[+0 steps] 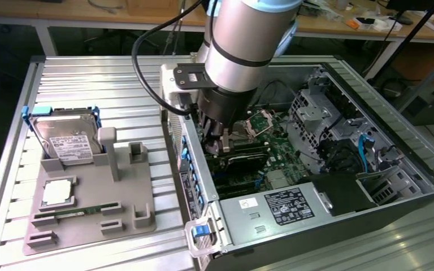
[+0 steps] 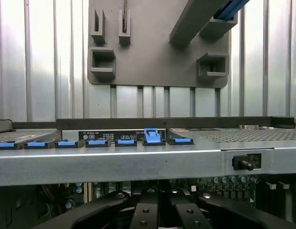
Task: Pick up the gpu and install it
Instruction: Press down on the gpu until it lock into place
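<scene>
GPU card (image 1: 241, 151) sits low inside the open computer case (image 1: 398, 169), lying dark across the green motherboard (image 1: 281, 149) directly beneath the arm. Just above its edge is the gripper (image 1: 218, 145), reaching down into the case with its fingers drawn fully together; whether they pinch the card cannot be told. On the ribbed table, the grey fixture tray (image 1: 89, 217) holds a hard drive (image 1: 68, 141) upright and a RAM stick (image 1: 81, 212). Blue slot latches (image 2: 153, 136) line the case's rear edge.
</scene>
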{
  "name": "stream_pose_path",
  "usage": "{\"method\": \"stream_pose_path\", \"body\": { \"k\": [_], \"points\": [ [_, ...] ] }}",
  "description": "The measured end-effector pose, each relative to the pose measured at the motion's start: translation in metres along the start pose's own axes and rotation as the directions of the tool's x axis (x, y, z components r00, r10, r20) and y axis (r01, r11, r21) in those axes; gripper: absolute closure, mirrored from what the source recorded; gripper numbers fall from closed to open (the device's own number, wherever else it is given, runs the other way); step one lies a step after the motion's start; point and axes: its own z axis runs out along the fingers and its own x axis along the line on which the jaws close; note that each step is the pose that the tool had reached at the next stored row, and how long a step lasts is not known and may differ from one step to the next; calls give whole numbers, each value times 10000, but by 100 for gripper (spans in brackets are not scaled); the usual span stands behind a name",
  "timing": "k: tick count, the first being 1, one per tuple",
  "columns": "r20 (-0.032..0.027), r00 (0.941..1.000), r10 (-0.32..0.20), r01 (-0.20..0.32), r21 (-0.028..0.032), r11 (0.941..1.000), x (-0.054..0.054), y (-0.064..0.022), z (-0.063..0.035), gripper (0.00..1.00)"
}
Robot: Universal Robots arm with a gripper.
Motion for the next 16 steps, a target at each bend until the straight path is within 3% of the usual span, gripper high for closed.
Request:
{"method": "stream_pose_path", "body": {
  "k": [4, 5, 16],
  "points": [
    [32, 10000, 17, -16, -320, 9995, 1, -1, 2, 89],
    [39, 10000, 26, -24, -359, 9994, 0, 3, 0, 89],
    [42, 10000, 25, -24, -355, 9994, -4, 6, -52, 89]
  ]
}}
